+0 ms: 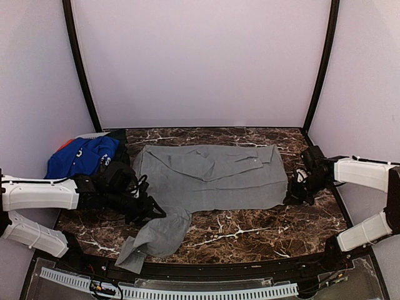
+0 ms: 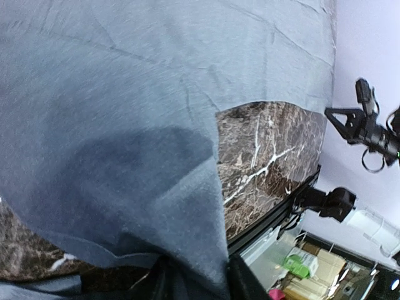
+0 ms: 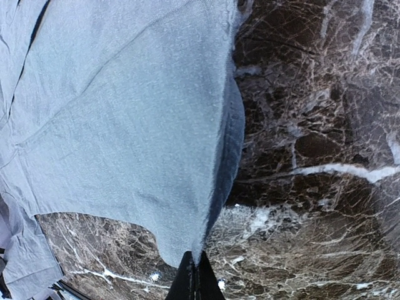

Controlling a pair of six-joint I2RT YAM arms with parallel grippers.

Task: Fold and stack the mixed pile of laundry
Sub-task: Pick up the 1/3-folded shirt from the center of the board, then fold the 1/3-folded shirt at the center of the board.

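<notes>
A grey shirt (image 1: 209, 175) lies spread across the middle of the marble table, one sleeve trailing to the front edge (image 1: 156, 237). My left gripper (image 1: 150, 209) is closing on the shirt's left side near the sleeve; in the left wrist view the grey cloth (image 2: 125, 156) runs between the fingers. My right gripper (image 1: 294, 195) is shut on the shirt's right front corner (image 3: 200, 250), lifted slightly off the table. The rest of the laundry pile sits at the back left: a royal-blue T-shirt with white print (image 1: 81, 156), a red-orange garment (image 1: 64, 145) behind it, and dark cloth (image 1: 119, 169).
The dark marble table (image 1: 250, 231) has a black front rim (image 1: 206, 265). White enclosure walls stand on all sides. A perforated white strip (image 1: 169, 290) lies below the front edge.
</notes>
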